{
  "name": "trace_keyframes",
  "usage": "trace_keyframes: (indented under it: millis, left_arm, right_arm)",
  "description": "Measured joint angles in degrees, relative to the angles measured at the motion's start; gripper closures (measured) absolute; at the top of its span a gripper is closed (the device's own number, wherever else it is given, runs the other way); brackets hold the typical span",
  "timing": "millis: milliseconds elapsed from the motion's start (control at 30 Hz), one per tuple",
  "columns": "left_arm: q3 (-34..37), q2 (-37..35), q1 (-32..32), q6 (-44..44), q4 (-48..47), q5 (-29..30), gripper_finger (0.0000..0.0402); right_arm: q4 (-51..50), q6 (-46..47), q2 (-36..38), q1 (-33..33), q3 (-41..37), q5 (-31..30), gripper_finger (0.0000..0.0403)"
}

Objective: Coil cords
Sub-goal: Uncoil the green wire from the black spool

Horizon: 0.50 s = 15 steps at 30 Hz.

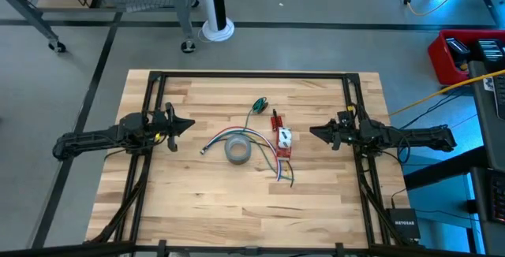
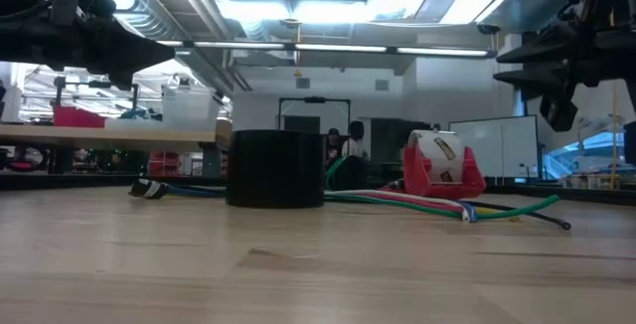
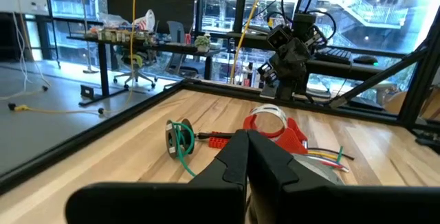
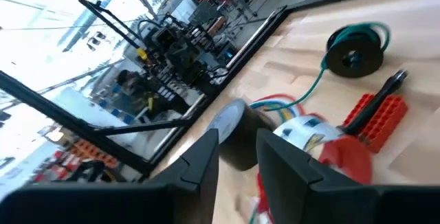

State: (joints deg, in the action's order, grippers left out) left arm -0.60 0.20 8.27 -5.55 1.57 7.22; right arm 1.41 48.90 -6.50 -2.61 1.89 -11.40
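High view: the left claw [image 1: 188, 123] hangs shut and empty at the desk's [image 1: 197, 202] left side, the right claw [image 1: 314, 132] part-open and empty at its right. Between them the cords [image 1: 264, 150] trail loose around the grey tape roll [image 1: 238, 150].

Low view: the strands [image 2: 427, 203] lie flat on the desk, beside the red holder [image 2: 442, 177].

Left wrist view: a small green coil [image 3: 180, 140] stands apart.

Right wrist view: the fingers [image 4: 206, 157] stand apart, holding nothing. I judge it best to pinch a free plug end first, clear of the roll.
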Motion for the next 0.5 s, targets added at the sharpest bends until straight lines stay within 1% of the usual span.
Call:
trace_keyframes:
  millis: [67,133,200,267,400,500]
  left_arm:
    - [0.00,0.01,0.00,-1.50,0.13,0.00,0.0402]
    - [0.00,0.00,0.00,-1.73,0.61,0.03,0.0402]
    - [0.00,-0.02,0.02,-0.05,0.69,0.48,0.0402]
    - [0.00,0.01,0.02,-0.44,0.72,1.09,0.0402]
    - [0.00,-0.01,0.02,-7.25,1.23,3.88,0.0402]
    - [0.00,0.48,0.04,-11.26,1.55,5.34,0.0402]
  right_arm:
    - [0.60,0.18,-0.02,0.01,0.00,-1.04,0.0299]
    - [1.73,3.01,-0.02,0.02,0.00,-4.00,0.0299]
    - [3.53,7.35,-0.02,0.02,0.00,-8.37,0.0299]
    - [4.51,9.17,-0.21,0.02,0.02,-11.32,0.0299]
    - [7.04,9.09,-2.56,0.08,0.02,-11.96,0.0299]
    - [11.42,7.56,-6.39,1.03,0.19,-12.64,0.0299]
